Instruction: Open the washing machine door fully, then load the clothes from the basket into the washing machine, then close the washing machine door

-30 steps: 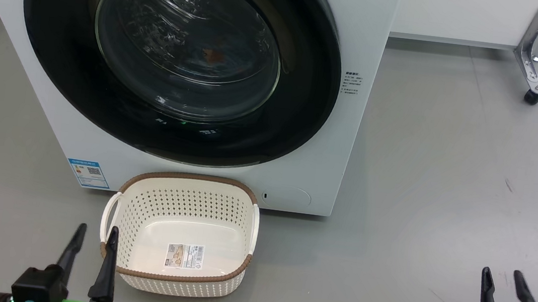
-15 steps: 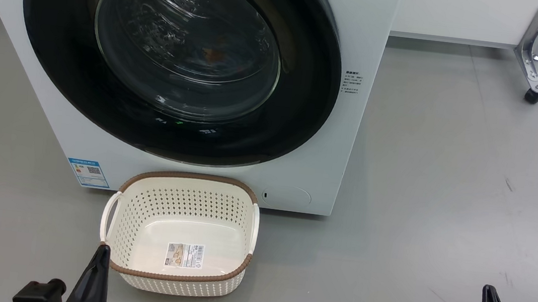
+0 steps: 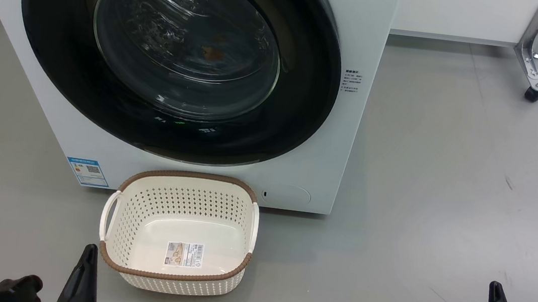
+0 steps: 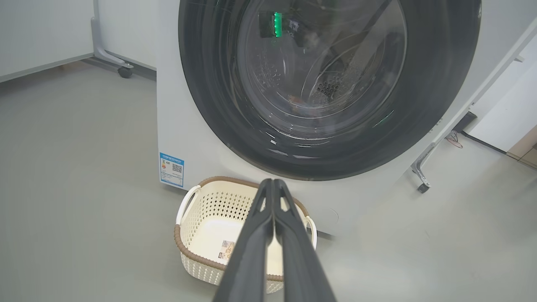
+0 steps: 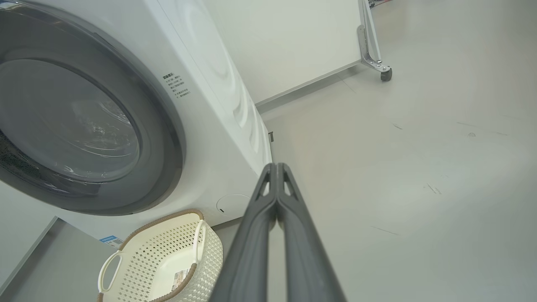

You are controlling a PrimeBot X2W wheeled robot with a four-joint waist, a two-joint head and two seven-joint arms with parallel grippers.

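Washing machine (image 3: 362, 40) fills the upper left of the head view, front face toward the robot. Washing machine door (image 3: 55, 71) sits flat against that front, latched side not discernible. It is round, so no long axis, and the glass bowl sinks inward, away from the robot. A small orange-brown patch shows behind the glass; can't tell what it is.

Basket (image 3: 173, 277) stands upright on the floor (image 3: 446, 191), mouth up, centred below the door's lower edge. Its far rim is just beside the machine base; contact can't be told. Handles are at its left and right ends, and it looks wider than deep from here, so the long axis runs left to right. A printed label (image 3: 184, 254) lies on its inner floor. Blue sticker (image 3: 87, 172) is on the machine's lower left corner.

Open room: wide bare floor to the right of the machine, running out to a metal leg on a caster (image 3: 534, 92). A narrower floor strip lies to the machine's left.

Left end effector (image 3: 89, 252): fingers pressed together, holding nothing, tip near the basket's near-left corner. Right end effector (image 3: 496, 291): fingers pressed together, holding nothing, over bare floor and well apart from the basket.
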